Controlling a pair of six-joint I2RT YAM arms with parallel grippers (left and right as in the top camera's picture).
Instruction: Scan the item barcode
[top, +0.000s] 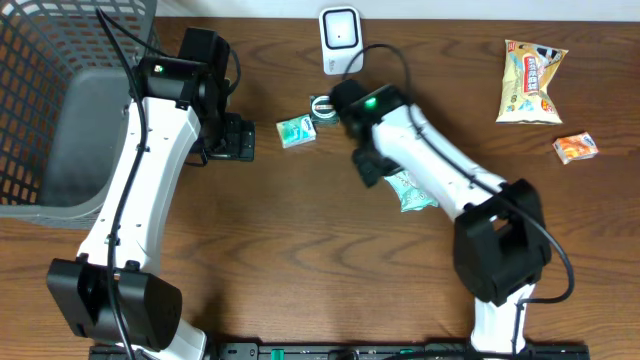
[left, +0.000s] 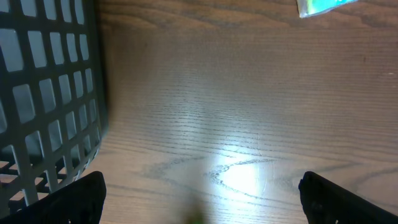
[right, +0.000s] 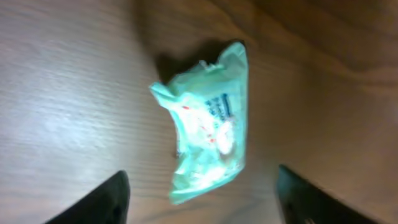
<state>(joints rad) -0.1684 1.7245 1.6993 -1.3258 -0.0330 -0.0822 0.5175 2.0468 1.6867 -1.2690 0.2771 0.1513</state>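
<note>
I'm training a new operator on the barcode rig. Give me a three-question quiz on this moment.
1. True or false: the left gripper holds a packet.
2. Pick one. The green packet below the right gripper is: A) clamped between the fingers; B) lying on the table between open jaws; C) hanging from one finger.
3. Short answer: what colour is the small packet near the yellow snack bag?

Key: 1 false, its jaws stand open over bare wood. 2 B. 3 orange.
</note>
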